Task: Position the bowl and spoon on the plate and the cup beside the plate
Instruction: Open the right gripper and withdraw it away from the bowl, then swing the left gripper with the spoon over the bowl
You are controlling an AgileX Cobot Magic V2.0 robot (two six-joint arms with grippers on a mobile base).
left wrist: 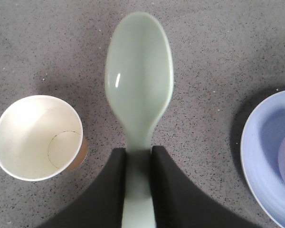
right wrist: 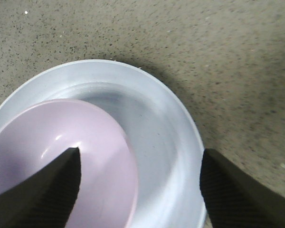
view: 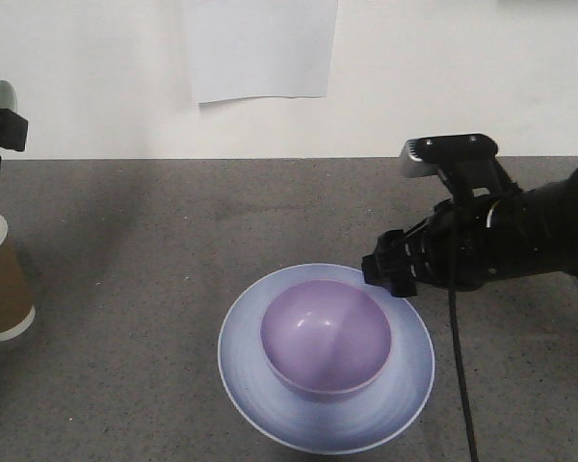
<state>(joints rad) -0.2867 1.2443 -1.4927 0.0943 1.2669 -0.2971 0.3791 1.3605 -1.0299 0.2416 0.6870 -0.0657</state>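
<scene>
The bowl (view: 326, 332) already sat on the plate (view: 409, 390), so the spoon (left wrist: 138, 80) looked to be the step in hand. The left gripper (left wrist: 137, 153) was clamped on its handle, holding it above the tabletop (view: 154, 221) between the cup (view: 0, 279) and the plate. The right gripper (right wrist: 138, 153) hung wide open and empty over the plate's rim. Next, the spoon probably needed carrying to bare plate beside the bowl. The cup stood well apart from the plate. The tabletop was speckled grey, and a paper sheet (view: 260, 48) hung on the white wall (view: 443, 67) behind.
</scene>
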